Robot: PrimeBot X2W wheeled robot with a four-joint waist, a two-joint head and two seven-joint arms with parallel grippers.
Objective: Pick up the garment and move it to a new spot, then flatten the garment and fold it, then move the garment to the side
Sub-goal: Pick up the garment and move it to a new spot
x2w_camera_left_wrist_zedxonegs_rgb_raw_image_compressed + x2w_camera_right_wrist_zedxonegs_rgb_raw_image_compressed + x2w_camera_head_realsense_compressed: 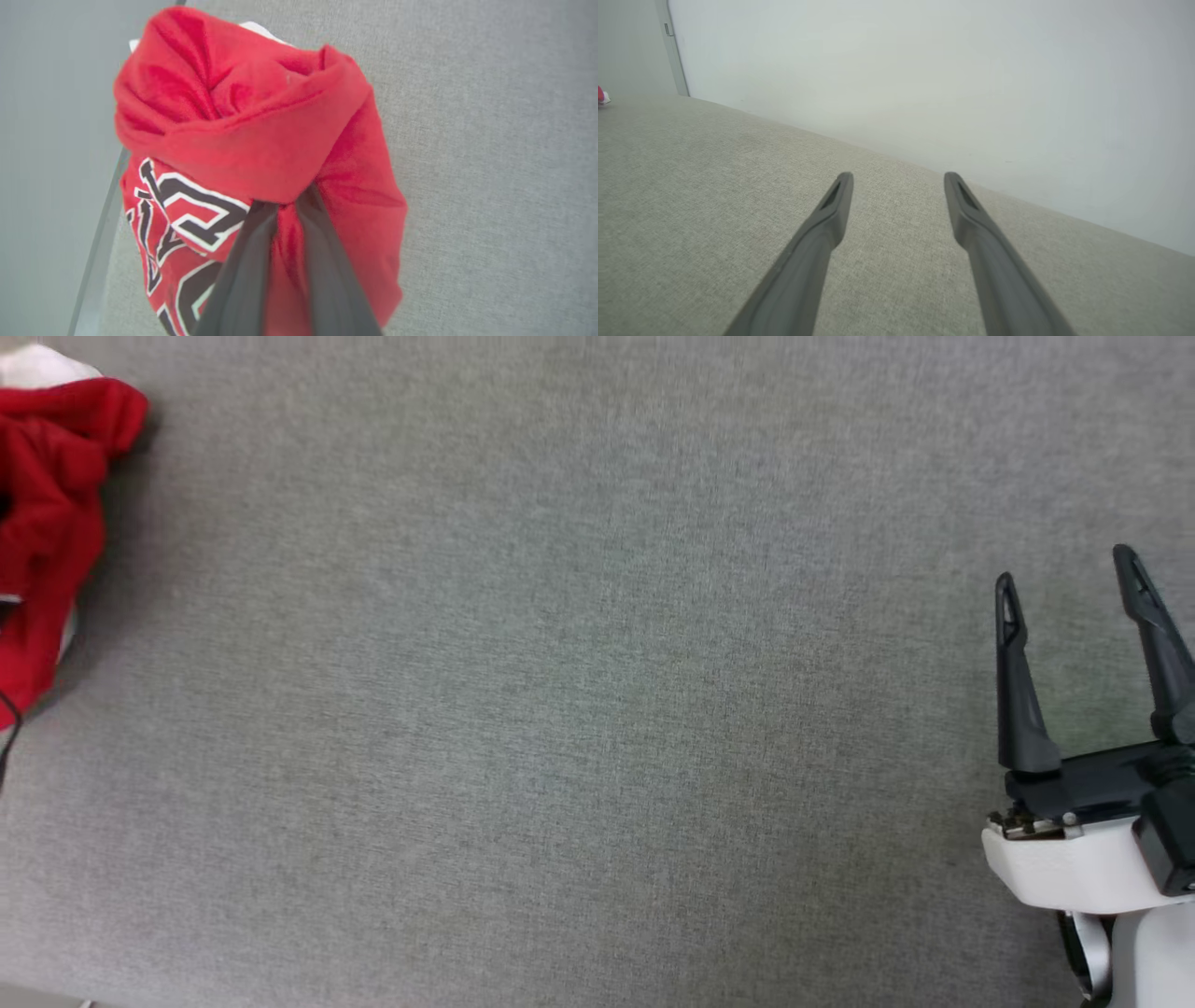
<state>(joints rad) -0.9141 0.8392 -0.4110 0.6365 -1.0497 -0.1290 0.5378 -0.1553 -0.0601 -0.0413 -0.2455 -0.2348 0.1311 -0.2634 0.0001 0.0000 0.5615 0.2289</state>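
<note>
Garment (261,140) bunched, pinched between left jaws

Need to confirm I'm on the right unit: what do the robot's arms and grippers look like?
Right gripper: two long, tapering dark grey fingers, each with a narrow slot near the tip, set on a black block over a glossy white wrist shell. Left gripper: similar smooth, dark grey fingers.

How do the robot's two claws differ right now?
The left gripper is pinched shut; the right gripper stands wide open. The left gripper holds the red cloth of the garment; the right gripper holds nothing. Both have two long dark fingers.
</note>
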